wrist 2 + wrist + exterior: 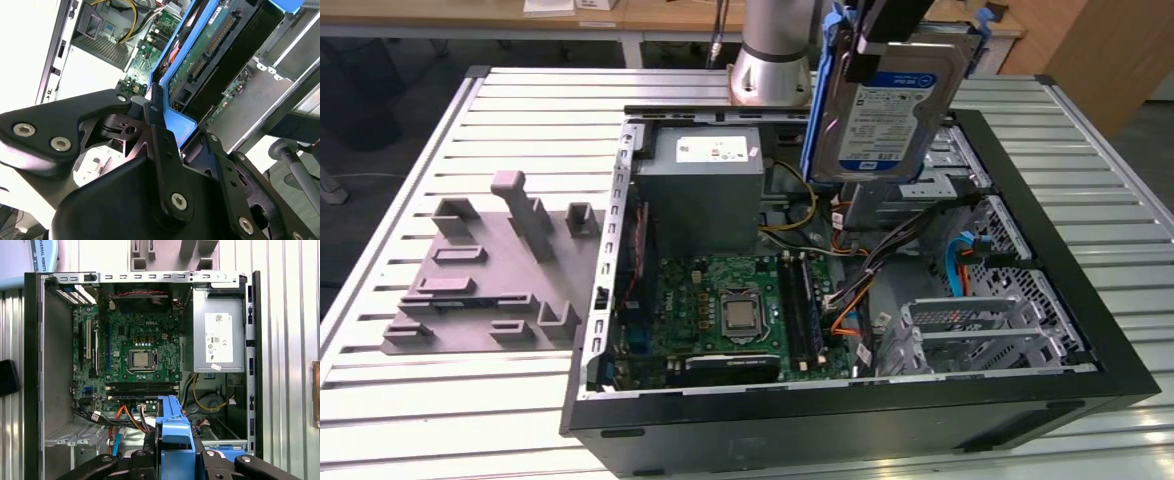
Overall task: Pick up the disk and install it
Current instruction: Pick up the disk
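Work table point(427, 420): pale metal, ribbed in long slats, evenly lit.
Desk point(660, 12): light wood top, white leg point(630, 48), behind the table.
Panel point(1101, 50): brown wood, at the exterior view's right.
Floor point(414, 70): dark, beyond the table's far corner.

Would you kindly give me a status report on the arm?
Gripper shut on the disk. Disk upright over the open computer case, not installed. Cables bundled below it.

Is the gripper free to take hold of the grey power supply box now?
Probably not: the gripper is shut on the disk above the case, though nothing covers the power supply box.
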Action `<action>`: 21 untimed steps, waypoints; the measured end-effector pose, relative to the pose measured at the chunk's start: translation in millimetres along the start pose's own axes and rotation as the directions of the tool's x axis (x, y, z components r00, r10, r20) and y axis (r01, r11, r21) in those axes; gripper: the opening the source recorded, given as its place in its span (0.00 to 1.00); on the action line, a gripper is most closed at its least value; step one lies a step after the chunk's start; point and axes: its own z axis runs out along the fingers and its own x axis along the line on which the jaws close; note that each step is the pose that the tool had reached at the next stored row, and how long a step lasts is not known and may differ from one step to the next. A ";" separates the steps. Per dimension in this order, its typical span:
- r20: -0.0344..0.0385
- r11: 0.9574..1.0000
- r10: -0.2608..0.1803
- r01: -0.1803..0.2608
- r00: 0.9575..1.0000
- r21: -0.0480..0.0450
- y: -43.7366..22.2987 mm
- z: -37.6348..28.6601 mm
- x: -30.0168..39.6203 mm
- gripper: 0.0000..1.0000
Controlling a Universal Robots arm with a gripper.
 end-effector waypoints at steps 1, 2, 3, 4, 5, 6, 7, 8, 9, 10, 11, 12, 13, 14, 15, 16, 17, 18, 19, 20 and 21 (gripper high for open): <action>0.000 1.000 0.000 0.000 1.000 0.000 0.8 0.0 0.0 0.36; 0.000 1.000 0.000 0.000 1.000 0.000 1.5 0.0 0.0 0.36; 0.000 1.000 0.000 0.000 1.000 0.000 2.2 0.1 0.0 0.36; 0.000 1.000 0.000 0.000 1.000 0.000 2.8 0.1 0.1 0.36; 0.000 1.000 0.000 0.000 1.000 0.000 3.5 0.1 0.1 0.36; 0.000 1.000 0.000 0.000 1.000 0.000 4.2 0.2 0.1 0.36; 0.000 1.000 0.000 0.000 1.000 0.000 4.8 0.2 0.1 0.36; 0.000 1.000 0.000 0.000 1.000 0.000 5.7 0.2 0.2 0.36; 0.000 1.000 0.000 0.000 1.000 0.000 6.5 0.2 0.2 0.36; 0.000 1.000 0.000 0.000 1.000 0.000 7.2 0.2 0.2 0.36; 0.000 1.000 0.000 0.000 1.000 0.000 8.1 0.2 0.2 0.36; 0.000 1.000 0.000 0.000 1.000 0.000 8.9 0.2 0.3 0.36; 0.000 1.000 0.000 0.000 1.000 0.000 9.8 0.3 0.3 0.36; 0.000 1.000 0.000 0.000 1.000 0.000 10.6 0.3 0.3 0.36; 0.000 1.000 0.000 0.000 1.000 0.000 11.4 0.3 0.4 0.36; 0.000 1.000 0.000 0.000 1.000 0.000 12.3 0.4 0.4 0.36; 0.000 1.000 0.000 0.000 1.000 0.000 13.2 0.4 0.4 0.36; 0.000 1.000 0.000 0.000 1.000 0.000 14.1 0.4 0.5 0.36; 0.000 1.000 0.000 0.000 1.000 0.000 15.1 0.4 0.5 0.36; 0.000 1.000 0.000 0.000 1.000 0.000 16.1 0.5 0.5 0.36; 0.000 1.000 0.000 0.000 1.000 0.000 17.1 0.5 0.5 0.36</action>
